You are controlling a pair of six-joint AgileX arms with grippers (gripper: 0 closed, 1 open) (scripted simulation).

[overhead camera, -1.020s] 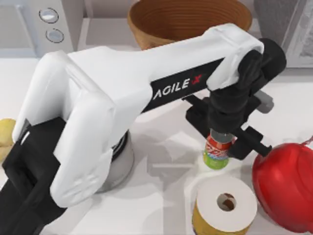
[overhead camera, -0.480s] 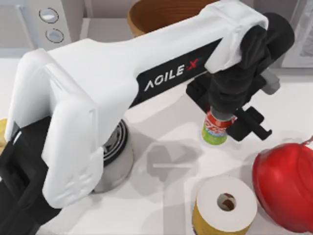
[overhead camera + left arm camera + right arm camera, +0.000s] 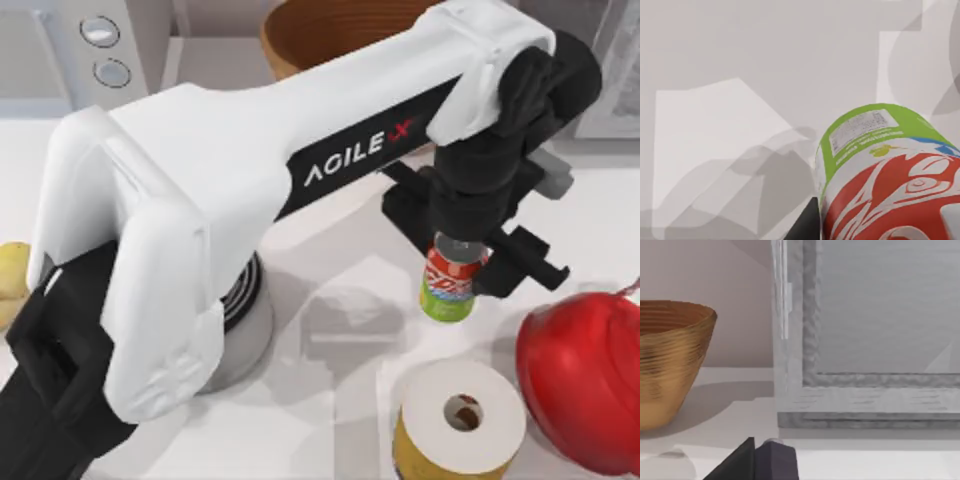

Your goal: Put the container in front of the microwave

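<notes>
The container point(image 3: 446, 288) is a small can, red above and lime green below. My left gripper point(image 3: 456, 262) is shut on its upper part from above, right of the table's middle. In the left wrist view the container point(image 3: 880, 170) hangs over the white tabletop, with its shadow beside it. The microwave point(image 3: 60, 50), light grey with two round knobs, stands at the back left, far from the can. A dark tip of my right gripper point(image 3: 747, 462) shows at the edge of the right wrist view.
A brown ribbed bowl point(image 3: 385, 40) stands at the back, just behind the left arm's wrist. A yellow-wrapped paper roll point(image 3: 460, 420) and a red rounded object point(image 3: 585, 375) sit close to the can's front and right. A darker grey box point(image 3: 610, 70) is at the back right.
My left gripper carried the can toward the back of the table, then brought it a little forward and to the right. The other objects have stayed put.
</notes>
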